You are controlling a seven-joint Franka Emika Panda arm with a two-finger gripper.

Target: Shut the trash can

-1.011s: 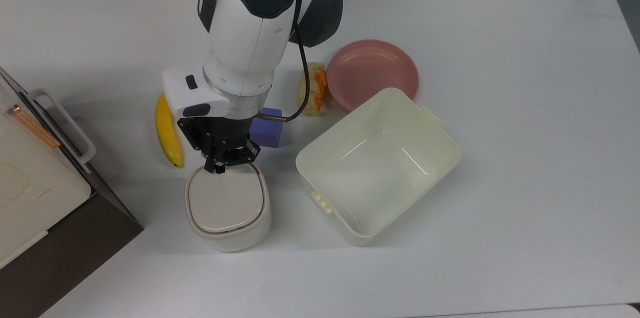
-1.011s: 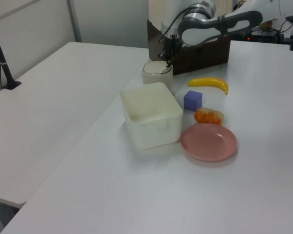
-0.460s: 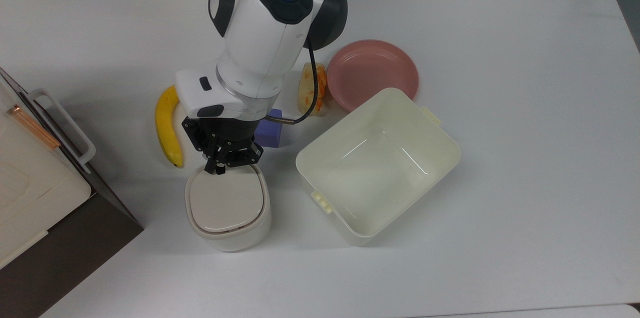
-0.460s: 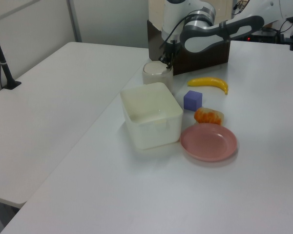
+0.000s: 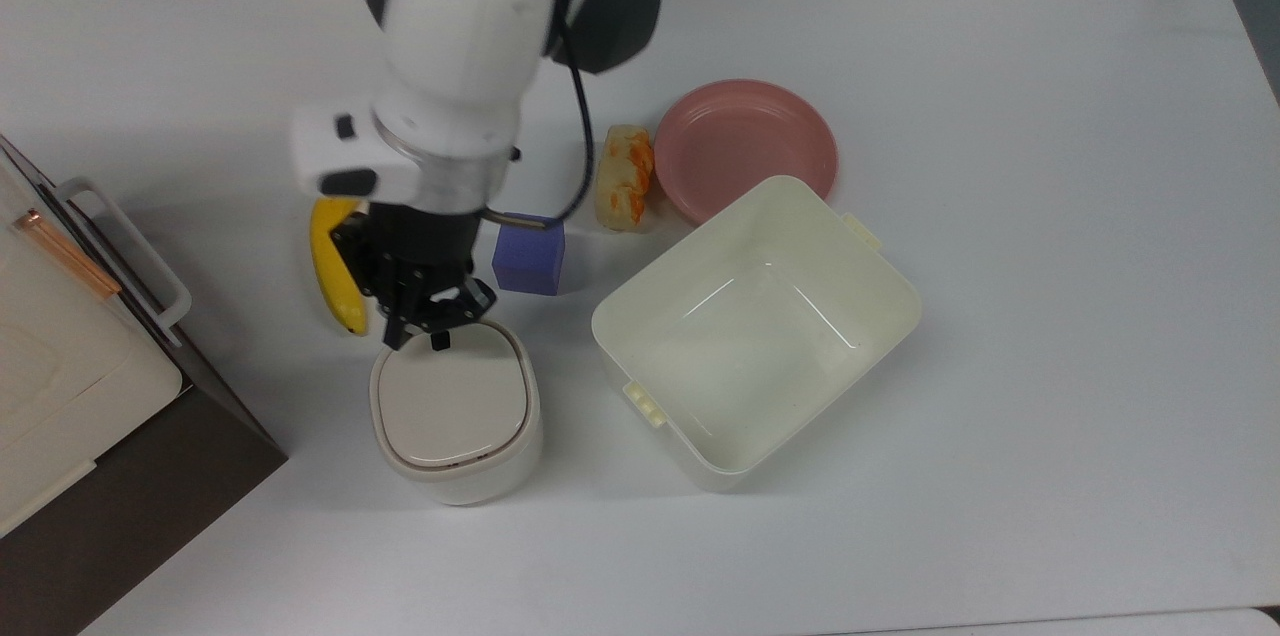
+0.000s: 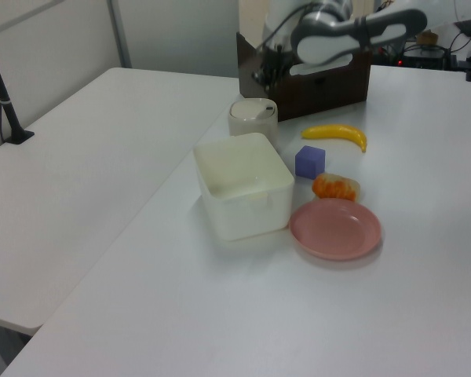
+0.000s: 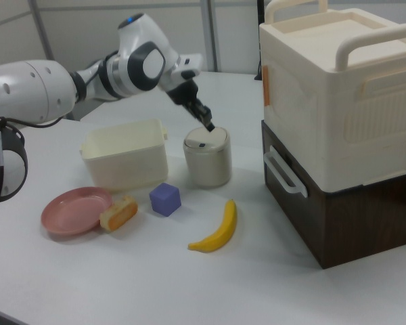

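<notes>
On the white table [image 5: 1000, 66] we see the trash can [image 5: 455, 411] lid-down; the gripper [image 5: 420, 336], fingers together, hovers at its rear edge.

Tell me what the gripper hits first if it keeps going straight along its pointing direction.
Probably the trash can: the gripper slants down at the lid's edge, just above it. Exact depth is unclear.

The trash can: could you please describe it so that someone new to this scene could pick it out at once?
In the top view, find the large lidless cream tub. The trash can stands just to the top view's left of it, below the banana and purple cube. It is smaller, rounded, and topped by a flat beige lid.
</notes>
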